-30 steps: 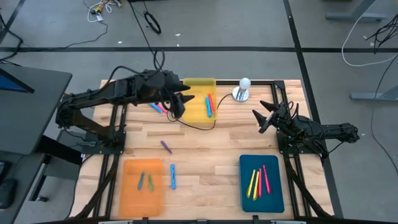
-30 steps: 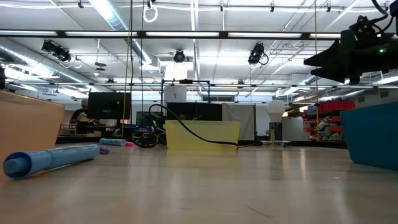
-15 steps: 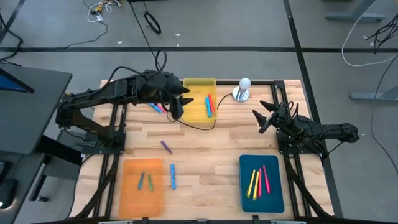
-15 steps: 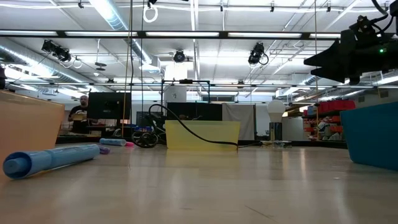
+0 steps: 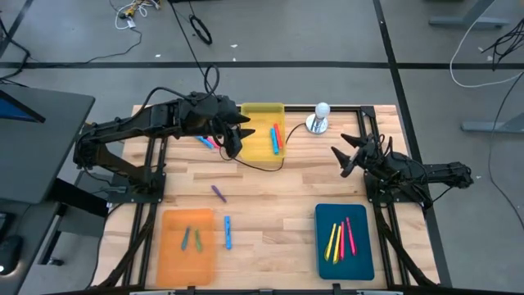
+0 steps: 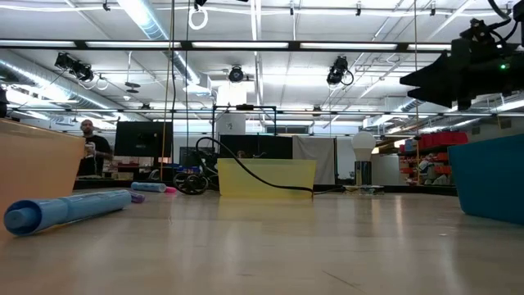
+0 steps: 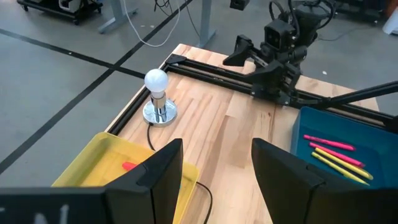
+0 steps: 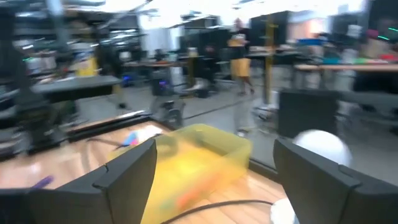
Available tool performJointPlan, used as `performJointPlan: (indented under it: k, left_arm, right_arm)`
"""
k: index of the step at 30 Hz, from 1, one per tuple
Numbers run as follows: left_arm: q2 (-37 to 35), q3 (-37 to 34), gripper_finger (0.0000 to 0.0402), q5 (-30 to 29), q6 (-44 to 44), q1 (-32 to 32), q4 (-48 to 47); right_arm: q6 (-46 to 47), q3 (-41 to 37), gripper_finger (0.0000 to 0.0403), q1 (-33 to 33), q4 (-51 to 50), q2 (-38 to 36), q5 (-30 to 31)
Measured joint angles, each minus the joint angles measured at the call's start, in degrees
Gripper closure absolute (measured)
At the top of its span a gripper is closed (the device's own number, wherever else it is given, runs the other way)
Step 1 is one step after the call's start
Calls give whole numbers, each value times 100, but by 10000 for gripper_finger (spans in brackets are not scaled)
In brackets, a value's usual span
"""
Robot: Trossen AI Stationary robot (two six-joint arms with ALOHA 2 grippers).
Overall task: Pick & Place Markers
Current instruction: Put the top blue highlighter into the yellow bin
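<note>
My left gripper [image 5: 233, 141] hangs open above the table by the left edge of the yellow tray [image 5: 260, 115], with nothing between its fingers [image 7: 163, 167]. Inside that tray lie a blue and a red marker [image 5: 275, 138]. Left of it, a blue and a pink marker [image 5: 208, 142] rest on the wood. A purple marker [image 5: 218, 192] and a blue marker [image 5: 228, 232] lie farther toward the near edge. The orange tray [image 5: 187, 262] holds two markers, and the teal tray [image 5: 344, 260] holds yellow and pink ones. My right gripper [image 5: 340, 156] waits open at the table's right.
A white bulb on a metal foot [image 5: 319, 117] stands at the far edge beside the yellow tray. A thin black cable [image 5: 262, 166] loops over the wood near that tray. Bare wood lies between the trays in the middle of the table [image 5: 278, 205].
</note>
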Motion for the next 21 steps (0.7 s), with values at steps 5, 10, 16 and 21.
performJointPlan:
  k: [5, 10, 16, 21]
  left_arm:
    - [0, 0, 204, 0, 1, 0, 0]
    - [0, 2, 204, 0, 1, 0, -2]
    - [0, 1, 204, 0, 2, 0, -20]
    - [0, 0, 204, 2, 3, 0, -20]
  right_arm:
    - [-184, 0, 80, 0, -2, 0, -1295]
    - [-187, 0, 80, 0, -61, 0, -2780]
    - [-1184, 2, 80, 1, -357, 52, -3927]
    - [-1485, 2, 80, -2, -266, 76, -3469]
